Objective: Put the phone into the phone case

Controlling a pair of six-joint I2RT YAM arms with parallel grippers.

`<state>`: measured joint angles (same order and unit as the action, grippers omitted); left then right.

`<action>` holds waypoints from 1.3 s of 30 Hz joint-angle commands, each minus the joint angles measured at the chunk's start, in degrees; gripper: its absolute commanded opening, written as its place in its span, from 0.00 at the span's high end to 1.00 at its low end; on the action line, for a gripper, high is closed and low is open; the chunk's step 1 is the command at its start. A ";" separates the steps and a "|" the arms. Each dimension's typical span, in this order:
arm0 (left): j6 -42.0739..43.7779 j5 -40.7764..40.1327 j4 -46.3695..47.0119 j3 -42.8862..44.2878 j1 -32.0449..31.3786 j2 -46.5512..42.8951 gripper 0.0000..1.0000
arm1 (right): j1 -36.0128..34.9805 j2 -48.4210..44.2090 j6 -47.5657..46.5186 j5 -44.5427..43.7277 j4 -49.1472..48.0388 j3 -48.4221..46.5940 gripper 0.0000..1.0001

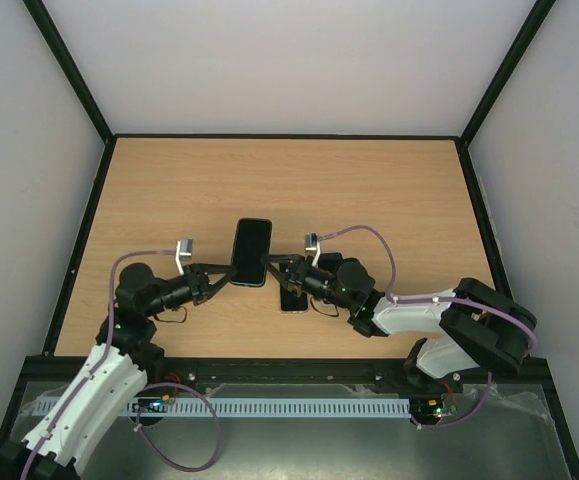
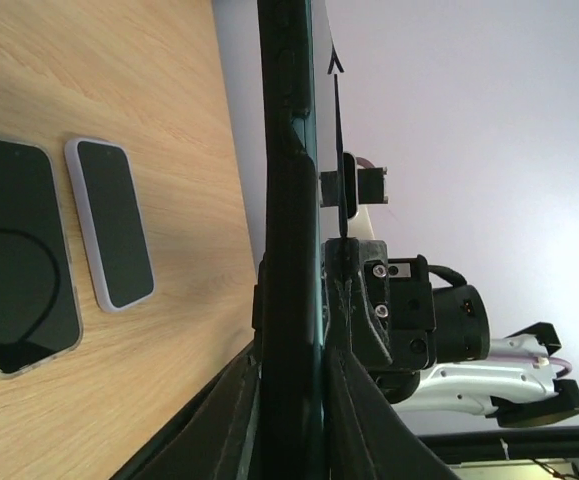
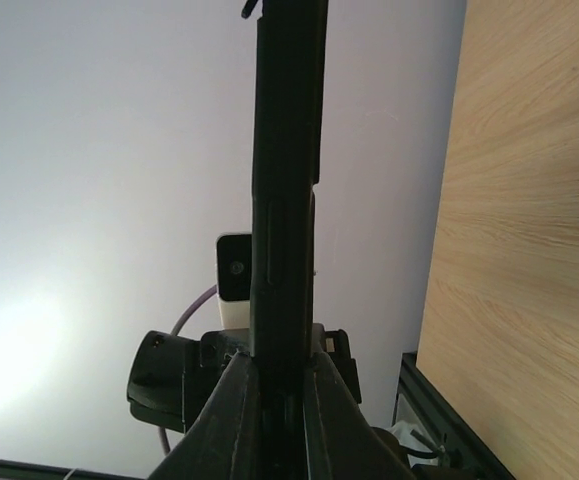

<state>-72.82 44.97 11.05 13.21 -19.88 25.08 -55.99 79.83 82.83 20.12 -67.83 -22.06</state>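
A black phone [image 1: 252, 250] is held above the table, screen up, between both grippers. My left gripper [image 1: 228, 272] is shut on its near left edge and my right gripper [image 1: 269, 266] is shut on its near right edge. In the left wrist view the phone [image 2: 287, 180] stands edge-on between the fingers of my left gripper [image 2: 291, 350]. There I see a thick black shell with a thin glossy layer against it, and I cannot tell phone from phone case. In the right wrist view the same dark edge [image 3: 287, 150] rises from my right gripper [image 3: 282, 365].
Two other phones lie screen up on the wooden table [image 1: 369, 190] under the right arm. One has a clear case [image 2: 19, 255] and the other a pale lilac case [image 2: 114, 225]. Black frame rails and white walls edge the table.
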 commanded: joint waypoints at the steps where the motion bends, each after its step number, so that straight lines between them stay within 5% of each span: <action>1: 3.09 0.53 -6.37 1.45 0.01 1.75 0.97 | 0.29 -0.36 -2.17 -2.11 -2.92 -2.00 0.97; 14: -1.23 0.05 -8.49 2.54 -0.03 1.75 0.96 | 0.39 -2.21 -6.90 -3.00 5.69 -2.77 0.97; 18: -5.48 -0.78 -5.09 2.83 0.01 -1.57 0.57 | 0.43 -2.96 -6.24 -3.27 7.14 -3.56 0.97; 22: -4.82 -1.12 -5.18 2.12 -0.03 -1.76 0.43 | 0.40 -2.93 -3.72 -4.18 6.04 -4.01 0.97; 39: -4.60 -2.82 -1.26 -1.43 -0.16 3.00 0.46 | 1.34 7.05 8.26 -2.20 -8.38 -2.74 0.98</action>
<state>-78.24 42.59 7.01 12.51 -19.97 26.26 -54.96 85.25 86.70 17.45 -64.12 -24.67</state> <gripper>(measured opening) 0.562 0.067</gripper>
